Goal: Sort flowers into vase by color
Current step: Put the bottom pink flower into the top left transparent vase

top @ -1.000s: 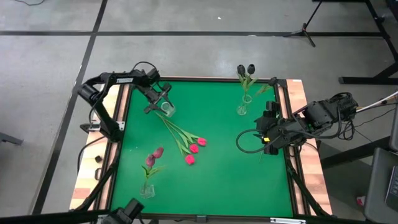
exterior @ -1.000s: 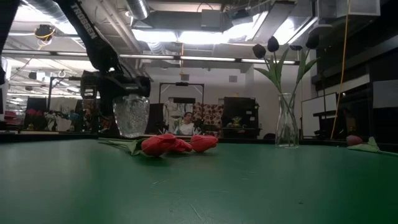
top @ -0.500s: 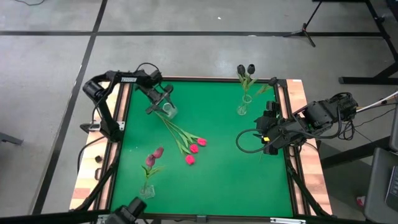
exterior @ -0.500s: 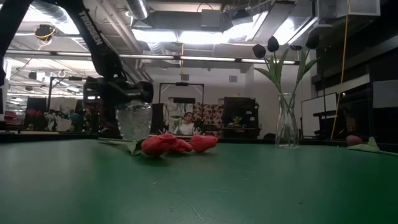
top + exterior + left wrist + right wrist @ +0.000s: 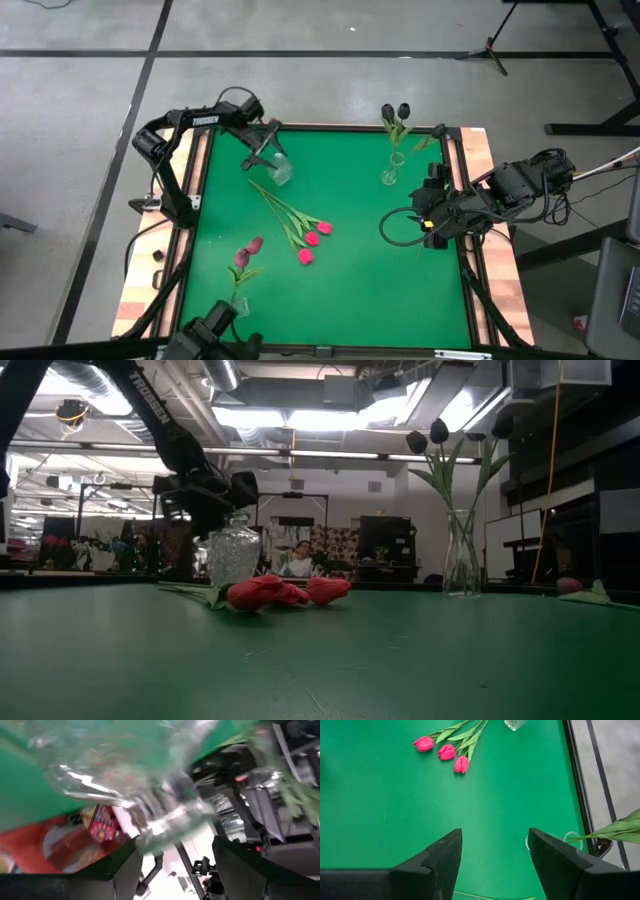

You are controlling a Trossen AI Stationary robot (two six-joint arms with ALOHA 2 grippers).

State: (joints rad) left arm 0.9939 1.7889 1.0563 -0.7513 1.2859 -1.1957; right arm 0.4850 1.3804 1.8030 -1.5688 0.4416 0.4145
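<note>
Left end effector [image 5: 262, 156] at glass vase [image 5: 279, 171] (grip unclear); right end effector [image 5: 432, 212] open, idle; pink tulips [image 5: 312, 238] mid-table

White lettering "TROSSEN" runs along the left arm [image 5: 150, 400], wholly visible in the low view.

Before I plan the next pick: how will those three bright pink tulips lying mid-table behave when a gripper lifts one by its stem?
The pink tulips have long thin stems, so a lifted one will probably droop at the head. They look light. Their stems and leaves lie bunched and overlapping in the right wrist view, so pulling one may drag its neighbours along.
</note>
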